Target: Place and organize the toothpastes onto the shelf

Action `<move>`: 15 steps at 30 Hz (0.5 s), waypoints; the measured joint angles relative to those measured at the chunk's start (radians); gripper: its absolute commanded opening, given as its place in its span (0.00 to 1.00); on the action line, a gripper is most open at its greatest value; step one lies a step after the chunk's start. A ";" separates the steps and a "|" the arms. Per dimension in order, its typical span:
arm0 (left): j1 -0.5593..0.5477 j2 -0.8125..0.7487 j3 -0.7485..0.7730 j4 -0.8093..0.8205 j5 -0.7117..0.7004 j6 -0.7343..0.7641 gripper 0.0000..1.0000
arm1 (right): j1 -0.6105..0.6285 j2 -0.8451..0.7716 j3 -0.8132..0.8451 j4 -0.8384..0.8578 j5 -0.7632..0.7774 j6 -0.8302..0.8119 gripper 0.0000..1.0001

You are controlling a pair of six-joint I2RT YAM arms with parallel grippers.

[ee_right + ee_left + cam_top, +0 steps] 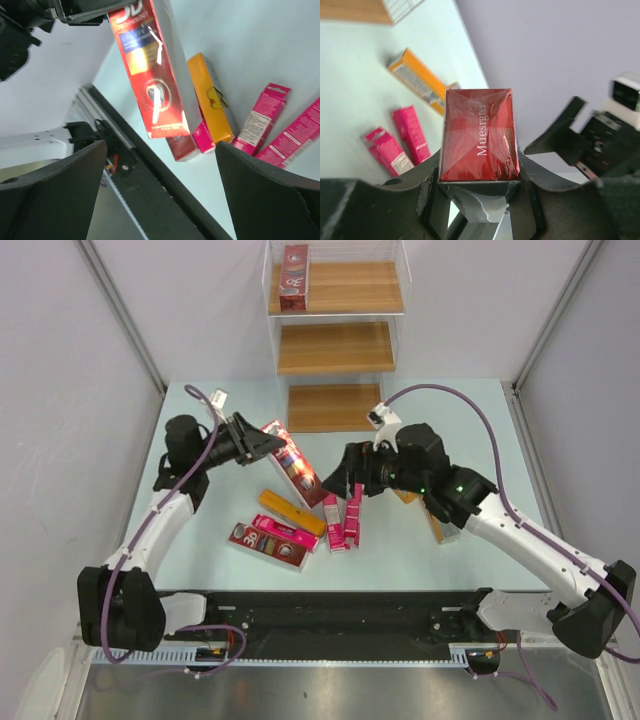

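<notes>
My left gripper (pixel 262 445) is shut on one end of a dark red toothpaste carton (pixel 297 472) and holds it tilted above the table; it fills the left wrist view (pixel 479 135). My right gripper (pixel 340 472) is open and empty, close to the carton's free end (pixel 150 70), with its jaws wide apart and not touching it. Another dark red carton (pixel 293 278) stands on the top board of the shelf (pixel 335 350). On the table lie a red "3D" carton (pixel 268 544), an orange one (pixel 290 512) and pink ones (pixel 335 525).
Another orange carton (pixel 437 522) lies partly under my right arm. The shelf's middle (pixel 335 348) and bottom (pixel 333 407) boards are bare. Grey walls close in the table on both sides. A black rail (pixel 330 612) runs along the near edge.
</notes>
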 measured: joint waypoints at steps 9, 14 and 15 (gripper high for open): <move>0.100 -0.008 0.004 0.291 0.169 -0.222 0.43 | -0.070 0.015 -0.090 0.238 -0.261 0.164 0.95; 0.100 -0.024 0.004 0.428 0.209 -0.334 0.42 | -0.045 0.062 -0.122 0.344 -0.297 0.229 0.91; 0.100 -0.027 0.004 0.446 0.213 -0.349 0.42 | -0.038 0.065 -0.127 0.357 -0.296 0.236 0.90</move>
